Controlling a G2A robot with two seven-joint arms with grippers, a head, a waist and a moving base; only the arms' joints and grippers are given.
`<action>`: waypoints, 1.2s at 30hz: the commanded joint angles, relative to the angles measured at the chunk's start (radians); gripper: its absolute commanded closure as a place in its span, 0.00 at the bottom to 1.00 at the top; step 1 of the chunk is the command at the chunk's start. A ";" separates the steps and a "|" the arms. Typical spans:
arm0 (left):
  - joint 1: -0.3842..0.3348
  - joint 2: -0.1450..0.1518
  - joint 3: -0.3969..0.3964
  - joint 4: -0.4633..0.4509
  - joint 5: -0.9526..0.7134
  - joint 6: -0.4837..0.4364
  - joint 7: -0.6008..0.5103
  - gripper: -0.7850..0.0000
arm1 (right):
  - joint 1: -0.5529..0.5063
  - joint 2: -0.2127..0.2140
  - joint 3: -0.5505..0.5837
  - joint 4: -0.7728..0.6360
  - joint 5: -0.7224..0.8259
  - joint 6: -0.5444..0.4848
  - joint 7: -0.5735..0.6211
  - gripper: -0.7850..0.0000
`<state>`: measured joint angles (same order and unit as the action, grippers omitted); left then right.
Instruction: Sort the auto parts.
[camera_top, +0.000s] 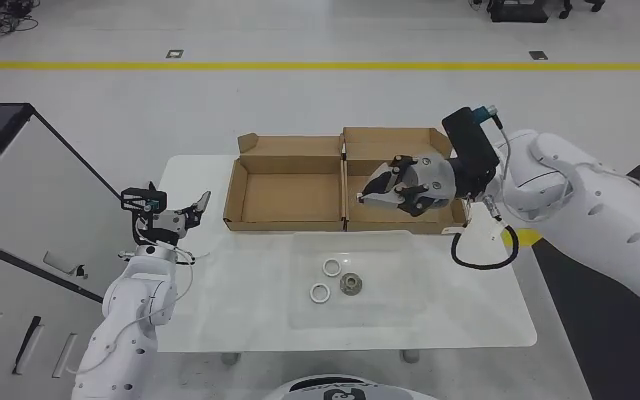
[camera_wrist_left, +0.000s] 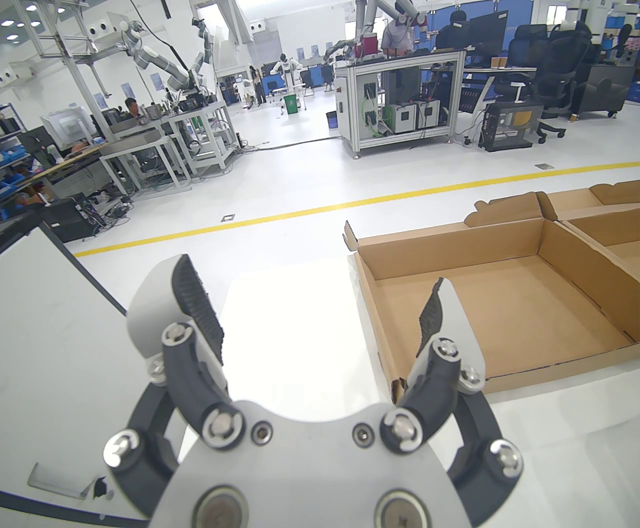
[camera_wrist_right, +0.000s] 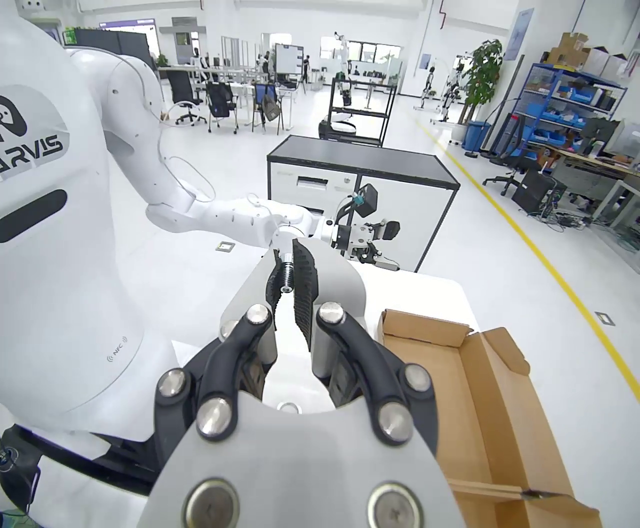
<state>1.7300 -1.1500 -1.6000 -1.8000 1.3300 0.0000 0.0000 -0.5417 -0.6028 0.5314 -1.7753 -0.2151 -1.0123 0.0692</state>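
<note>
Threaded auto part (camera_wrist_right: 285, 274) clamped in right end effector (camera_wrist_right: 288, 260) over right box (camera_top: 385, 140); left end effector (camera_wrist_left: 311, 272) spread.

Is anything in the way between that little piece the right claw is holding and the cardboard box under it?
Nothing visible does. The right gripper holds the small threaded part over the right cardboard box, whose top is open.

A robotics lab: a yellow floor line (camera_top: 320, 65) crosses the top view's upper part. In the left wrist view, grey robot arms (camera_wrist_left: 150, 55) stand on benches upper left, office chairs (camera_wrist_left: 555, 55) upper right.
</note>
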 joint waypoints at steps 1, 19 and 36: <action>0.000 0.000 0.000 0.000 0.000 0.000 0.000 0.00 | 0.001 -0.001 -0.001 0.001 0.002 0.000 0.012 1.00; 0.000 0.000 0.000 0.000 0.000 0.000 0.000 0.00 | 0.001 -0.001 -0.001 0.001 0.002 0.000 0.012 1.00; 0.000 0.000 0.000 0.000 0.000 0.000 0.000 0.00 | 0.001 -0.001 -0.001 0.001 0.002 0.000 0.012 1.00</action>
<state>1.7300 -1.1500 -1.6000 -1.8000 1.3300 0.0000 0.0000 -0.5416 -0.6028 0.5313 -1.7753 -0.2151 -1.0123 0.0692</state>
